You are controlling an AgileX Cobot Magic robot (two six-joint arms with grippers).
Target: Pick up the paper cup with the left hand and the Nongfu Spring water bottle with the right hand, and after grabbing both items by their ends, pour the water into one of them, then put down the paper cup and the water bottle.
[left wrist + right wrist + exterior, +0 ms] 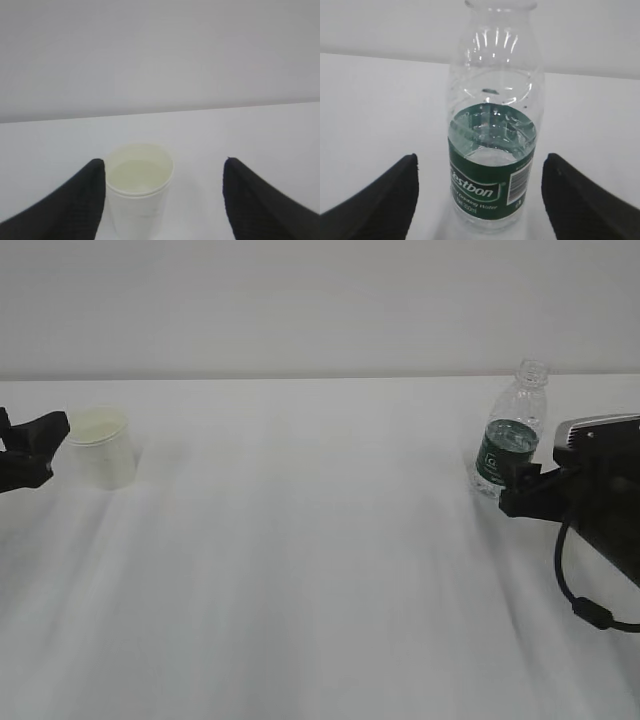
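- On the counter (320,570), far left: paper cup (139,187), thin-walled and crushable; my left pincer (164,197) gapes short of it; I'd squeeze gently mid-wall.
- Far right: bottle (492,150), capless, part-full, slick; right pincer (480,200) spread, short of the label, where I'd grip.

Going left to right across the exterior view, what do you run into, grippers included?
left hand → paper cup → water bottle → right hand
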